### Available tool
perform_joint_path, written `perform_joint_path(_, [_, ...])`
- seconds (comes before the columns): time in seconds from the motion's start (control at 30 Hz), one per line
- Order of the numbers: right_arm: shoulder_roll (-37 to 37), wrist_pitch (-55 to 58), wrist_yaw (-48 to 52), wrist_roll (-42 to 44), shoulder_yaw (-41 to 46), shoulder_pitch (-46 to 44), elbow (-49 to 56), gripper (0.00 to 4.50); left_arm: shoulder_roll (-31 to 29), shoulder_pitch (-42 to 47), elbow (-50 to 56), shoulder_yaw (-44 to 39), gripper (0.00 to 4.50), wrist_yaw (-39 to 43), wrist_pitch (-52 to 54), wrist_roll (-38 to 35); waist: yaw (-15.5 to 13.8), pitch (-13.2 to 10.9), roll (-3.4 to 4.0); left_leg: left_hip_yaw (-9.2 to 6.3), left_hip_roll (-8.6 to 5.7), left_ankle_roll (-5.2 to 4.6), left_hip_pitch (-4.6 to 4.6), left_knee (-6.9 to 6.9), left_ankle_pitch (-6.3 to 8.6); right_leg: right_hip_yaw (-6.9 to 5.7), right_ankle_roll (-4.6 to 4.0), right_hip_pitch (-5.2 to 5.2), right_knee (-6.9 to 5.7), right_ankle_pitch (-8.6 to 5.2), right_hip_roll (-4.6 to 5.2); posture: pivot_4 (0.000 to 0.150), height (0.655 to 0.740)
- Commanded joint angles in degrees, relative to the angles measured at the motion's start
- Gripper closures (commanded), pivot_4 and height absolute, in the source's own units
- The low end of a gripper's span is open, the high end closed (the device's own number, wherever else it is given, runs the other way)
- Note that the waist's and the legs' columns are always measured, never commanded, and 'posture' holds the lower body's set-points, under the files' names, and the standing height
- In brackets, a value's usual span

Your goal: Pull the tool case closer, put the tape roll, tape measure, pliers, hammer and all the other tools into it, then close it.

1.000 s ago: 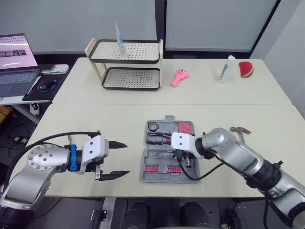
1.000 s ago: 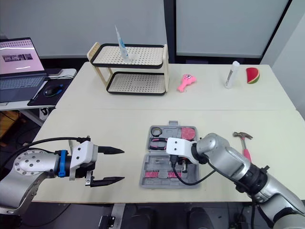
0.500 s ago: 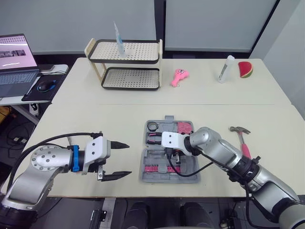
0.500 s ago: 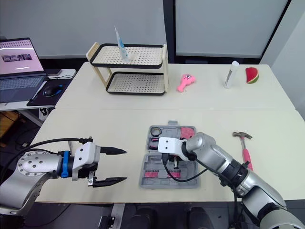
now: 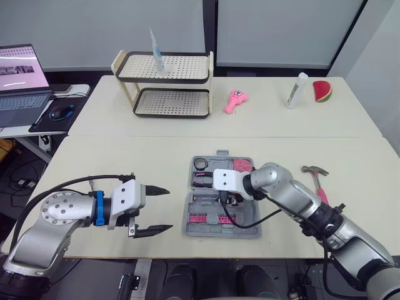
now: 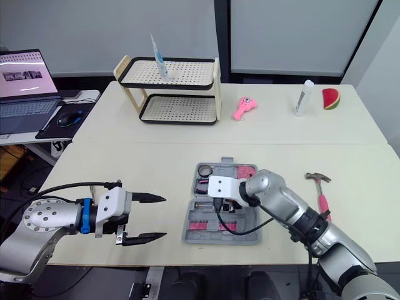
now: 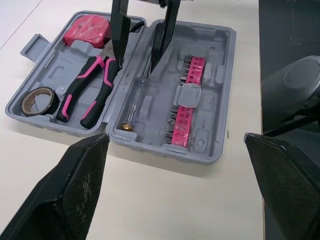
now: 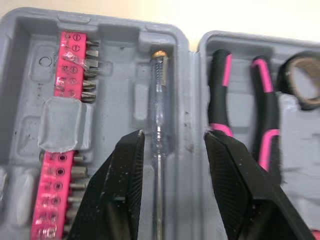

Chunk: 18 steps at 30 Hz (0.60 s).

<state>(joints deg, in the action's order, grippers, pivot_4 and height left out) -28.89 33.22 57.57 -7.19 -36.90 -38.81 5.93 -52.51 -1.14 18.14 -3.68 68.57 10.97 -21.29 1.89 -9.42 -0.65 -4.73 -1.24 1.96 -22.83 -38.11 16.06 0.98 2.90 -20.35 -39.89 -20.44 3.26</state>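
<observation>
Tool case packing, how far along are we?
Done: tape roll, pliers, tape measure and a screwdriver lie in the open tool case. In hand: the right claw, open, hovers over the screwdriver; the left claw hangs open left of the case. Left: the hammer lies on the table, and the case is not yet shut.

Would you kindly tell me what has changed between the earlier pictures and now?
The right tool shifted toward the robot's left over the open tool case and now hangs open astride the clear screwdriver lying inside. It is not holding it now; whether it released it cannot be told. The left tool stayed open left of the case; the hammer stayed on the table, the pliers and tape roll in the case.
</observation>
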Motion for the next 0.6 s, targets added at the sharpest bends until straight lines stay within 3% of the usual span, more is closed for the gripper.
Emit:
perform_joint_path(0.03, [-0.17, -1.99, 0.46, 0.69, 1.83, 1.18, 3.22, 2.92, -0.02, 0.25, 1.31, -0.09, 0.0, -0.03, -0.08, -0.34, 0.01, 0.0, 0.0, 0.0, 0.01, 0.0, 0.0, 0.0, 0.0, -0.01, 0.0, 0.0, 0.0, 0.0, -0.01, 0.15, 0.729])
perform_joint_path(0.37, [2.01, -4.04, -0.83, -1.96, 0.4, 2.55, -0.64, 4.44, 0.09, 0.51, 1.45, 0.2, 0.0, -0.16, 0.23, -0.55, 0.03, 0.0, 0.0, 0.0, 0.01, 0.0, 0.0, 0.0, 0.0, 0.0, 0.0, 0.0, -0.01, 0.0, -0.02, 0.15, 0.729])
perform_joint_path(0.6, [3.71, -5.54, -1.73, -3.94, -0.21, 2.45, -6.56, 4.48, 0.08, 0.12, 2.15, 0.1, 0.0, -0.58, 0.82, -0.6, 0.01, 0.0, 0.0, 0.01, 0.0, 0.0, 0.0, 0.0, 0.0, 0.0, 0.0, 0.0, -0.01, 0.0, -0.02, 0.15, 0.729])
